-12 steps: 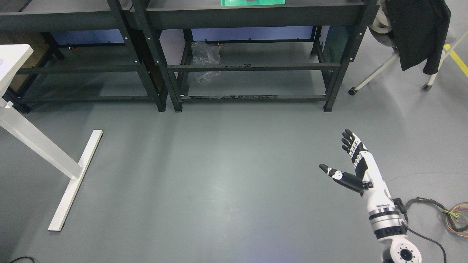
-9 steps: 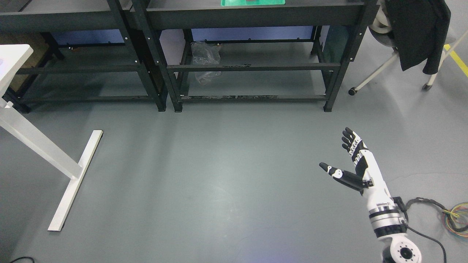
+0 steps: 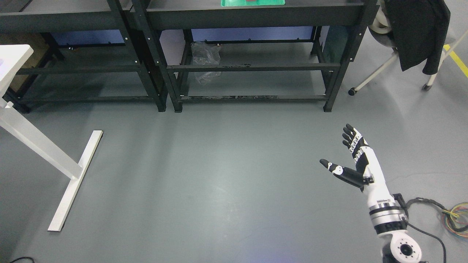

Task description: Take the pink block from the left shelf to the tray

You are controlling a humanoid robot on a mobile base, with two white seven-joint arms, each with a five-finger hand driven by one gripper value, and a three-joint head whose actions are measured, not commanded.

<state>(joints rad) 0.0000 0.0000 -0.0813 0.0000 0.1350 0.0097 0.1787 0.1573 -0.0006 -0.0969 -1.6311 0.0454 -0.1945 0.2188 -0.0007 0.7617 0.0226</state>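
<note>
My right hand [image 3: 338, 148] hangs over the bare grey floor at the lower right, fingers and thumb spread, holding nothing. Its white forearm comes in from the bottom right corner. A green tray [image 3: 253, 2] lies on top of the right black shelf unit [image 3: 252, 16] at the top edge, with a small reddish thing on it cut off by the frame. The left black shelf unit [image 3: 69, 16] stands beside it at the top left. No pink block shows. The left arm is out of view.
A white desk frame with a long foot [image 3: 75, 179] stands at the left. A crumpled clear plastic bag [image 3: 205, 60] sits on the right unit's lower shelf. A chair with a black jacket [image 3: 418, 33] is at the top right. Cables [image 3: 453, 215] lie at the right edge.
My right hand has risen slightly and moved a little away from me, still open. Nothing else has moved.
</note>
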